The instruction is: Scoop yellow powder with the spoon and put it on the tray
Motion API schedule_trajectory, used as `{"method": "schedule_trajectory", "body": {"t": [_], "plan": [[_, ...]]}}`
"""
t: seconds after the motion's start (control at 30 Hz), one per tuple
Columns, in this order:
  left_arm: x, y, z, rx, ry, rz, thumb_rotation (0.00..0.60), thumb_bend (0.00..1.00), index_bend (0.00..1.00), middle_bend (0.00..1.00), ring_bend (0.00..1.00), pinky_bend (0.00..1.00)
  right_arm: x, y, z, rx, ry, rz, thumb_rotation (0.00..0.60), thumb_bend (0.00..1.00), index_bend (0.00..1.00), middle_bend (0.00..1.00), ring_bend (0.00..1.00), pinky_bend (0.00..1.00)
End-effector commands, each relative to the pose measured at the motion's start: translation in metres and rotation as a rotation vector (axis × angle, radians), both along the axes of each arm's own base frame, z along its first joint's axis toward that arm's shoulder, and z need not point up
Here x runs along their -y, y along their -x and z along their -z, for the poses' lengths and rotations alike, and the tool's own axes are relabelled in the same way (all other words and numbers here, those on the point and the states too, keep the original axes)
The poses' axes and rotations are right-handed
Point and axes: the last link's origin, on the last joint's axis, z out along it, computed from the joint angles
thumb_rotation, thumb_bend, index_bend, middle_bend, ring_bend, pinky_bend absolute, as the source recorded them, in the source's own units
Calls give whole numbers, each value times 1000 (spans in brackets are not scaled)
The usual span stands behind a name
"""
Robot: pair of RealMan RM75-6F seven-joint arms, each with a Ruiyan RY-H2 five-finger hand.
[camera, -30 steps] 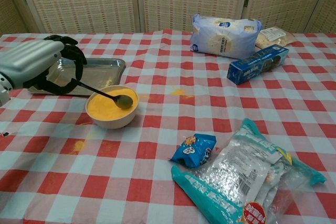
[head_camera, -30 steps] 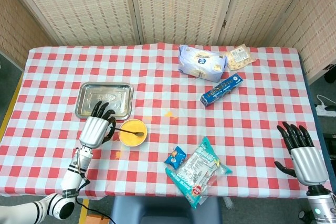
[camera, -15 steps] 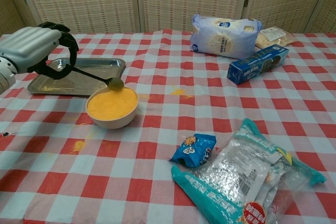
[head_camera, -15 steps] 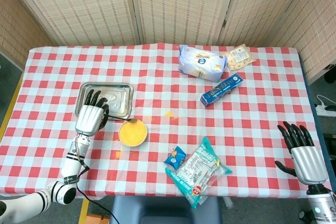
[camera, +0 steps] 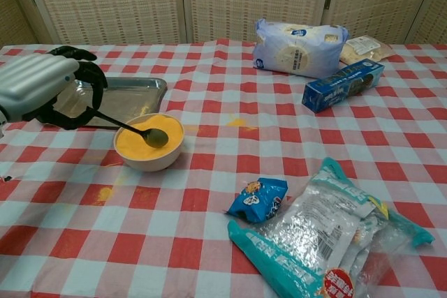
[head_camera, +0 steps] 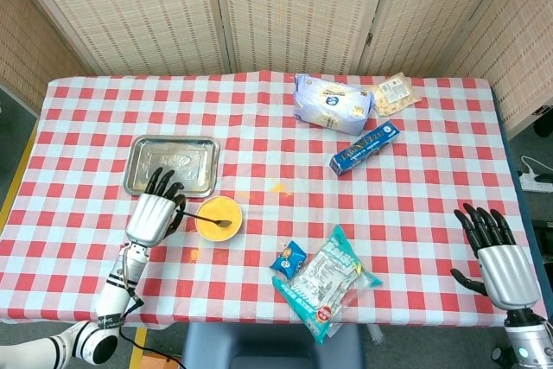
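Observation:
A pale bowl (head_camera: 218, 218) (camera: 149, 142) of yellow powder stands just right of my left hand (head_camera: 154, 214) (camera: 43, 88). That hand grips the handle of a dark spoon (head_camera: 210, 219) (camera: 137, 129), whose bowl end lies in the powder. The metal tray (head_camera: 171, 164) (camera: 136, 88) sits on the checked cloth just beyond the hand and the bowl. My right hand (head_camera: 496, 252) hovers near the table's front right corner with its fingers spread, holding nothing; the chest view does not show it.
Yellow powder spills mark the cloth by the bowl (camera: 103, 193) and mid-table (camera: 237, 122). A white bag (head_camera: 331, 104), a blue box (head_camera: 364, 148) and a tan packet (head_camera: 396, 94) lie at the back right. Snack packs (head_camera: 328, 283) lie at the front centre.
The left hand came back toward the front and lowered the spoon from the bowl's far rim into the powder. The right hand has not moved.

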Motion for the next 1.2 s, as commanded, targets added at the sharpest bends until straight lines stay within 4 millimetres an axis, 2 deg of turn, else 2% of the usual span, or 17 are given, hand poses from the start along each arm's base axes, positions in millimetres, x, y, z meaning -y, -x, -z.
{"method": "schedule_trajectory", "body": {"t": [0.03, 0.27, 0.53, 0.77, 1.03, 1.2], "plan": [[1, 1, 5, -14, 10, -4, 600, 633, 886, 289, 68, 29, 0, 0, -1, 0, 2, -2, 600, 50, 0, 0, 0, 0], [-10, 6, 13, -93, -48, 7, 600, 632, 887, 291, 68, 29, 1, 1, -1, -1, 1, 4, 600, 50, 0, 0, 0, 0], [-27, 13, 11, -150, -109, 18, 600, 635, 887, 293, 68, 30, 4, 3, 0, -9, 2, 18, 600, 51, 0, 0, 0, 0], [-39, 15, 5, -132, -140, 5, 600, 632, 887, 294, 71, 29, 5, 4, 0, -13, 7, 28, 600, 51, 0, 0, 0, 0], [-31, 8, 0, -59, -103, -5, 600, 634, 886, 295, 72, 29, 5, 4, 0, -9, 8, 26, 600, 50, 0, 0, 0, 0], [-31, 3, 0, -89, -128, 24, 600, 633, 885, 296, 72, 29, 3, 3, 0, -4, 0, 19, 600, 50, 0, 0, 0, 0]]}}
